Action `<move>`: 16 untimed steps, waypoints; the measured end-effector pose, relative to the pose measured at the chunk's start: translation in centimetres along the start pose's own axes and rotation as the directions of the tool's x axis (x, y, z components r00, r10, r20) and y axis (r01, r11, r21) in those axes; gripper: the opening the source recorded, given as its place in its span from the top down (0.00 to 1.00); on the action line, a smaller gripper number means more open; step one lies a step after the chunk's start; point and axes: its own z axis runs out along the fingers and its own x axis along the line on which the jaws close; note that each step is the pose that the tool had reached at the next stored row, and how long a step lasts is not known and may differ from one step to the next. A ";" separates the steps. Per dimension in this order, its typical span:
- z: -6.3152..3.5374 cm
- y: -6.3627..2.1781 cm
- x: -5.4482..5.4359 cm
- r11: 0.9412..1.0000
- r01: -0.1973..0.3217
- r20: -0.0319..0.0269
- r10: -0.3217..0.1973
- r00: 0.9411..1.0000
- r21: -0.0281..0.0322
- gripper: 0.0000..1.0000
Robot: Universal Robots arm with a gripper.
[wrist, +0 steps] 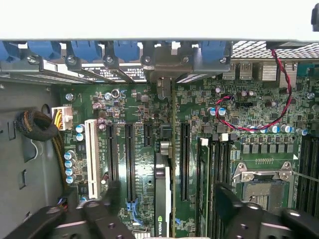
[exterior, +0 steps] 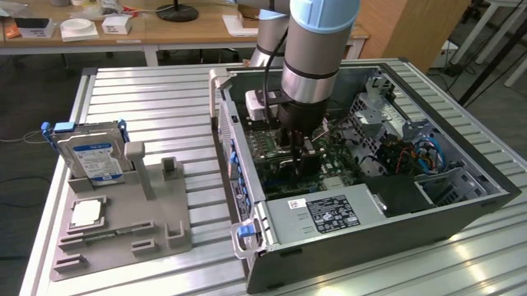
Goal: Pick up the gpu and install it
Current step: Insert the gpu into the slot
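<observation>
The gpu is seen edge-on in the wrist view, a thin black card with a small green logo. It stands upright on the green motherboard among the black slots, its far end running to the metal bracket at the case's rear. My gripper straddles it and is open, with the dark fingers well clear of the card on either side. In the exterior view my gripper reaches down into the open computer case, over the motherboard.
A grey fixture at the exterior view's left holds a hard drive with a blue-white label, a processor and a memory stick. Inside the case are a power supply, cables, a processor socket and a white slot.
</observation>
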 end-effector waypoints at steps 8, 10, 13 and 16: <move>-1.51 -0.11 0.0 1.000 0.000 -0.005 0.000 1.000 -0.001 0.29; -1.61 -0.12 -0.1 1.000 0.000 -0.006 0.000 1.000 -0.001 0.29; -1.61 -0.12 -0.1 1.000 0.000 -0.006 0.000 1.000 -0.001 0.29; -1.61 -0.12 -0.1 1.000 0.000 -0.006 0.000 1.000 -0.001 0.29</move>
